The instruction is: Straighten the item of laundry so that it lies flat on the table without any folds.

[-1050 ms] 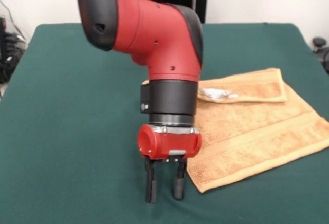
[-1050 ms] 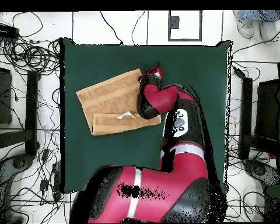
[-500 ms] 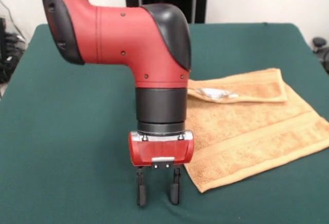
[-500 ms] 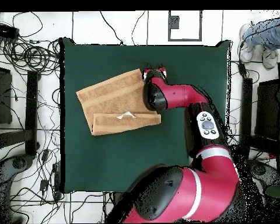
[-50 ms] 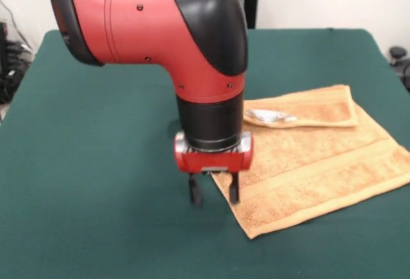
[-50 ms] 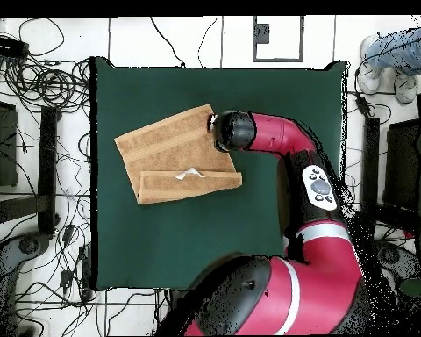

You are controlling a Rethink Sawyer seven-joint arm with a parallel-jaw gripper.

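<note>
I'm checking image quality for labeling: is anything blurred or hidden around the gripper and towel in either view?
Front view: the gripper looks slightly motion-smeared, fingers apart at the towel edge; the towel's weave stays crisp; lighting is even, shadows soft. Overhead view: the arm covers the gripper entirely; the towel and its folded strip show clearly.

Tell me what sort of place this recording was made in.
Most likely a robotics lab. A red and black arm with its hand open works over a towel on a green cloth-topped table, and cables sprawl over the white floor around it.
</note>
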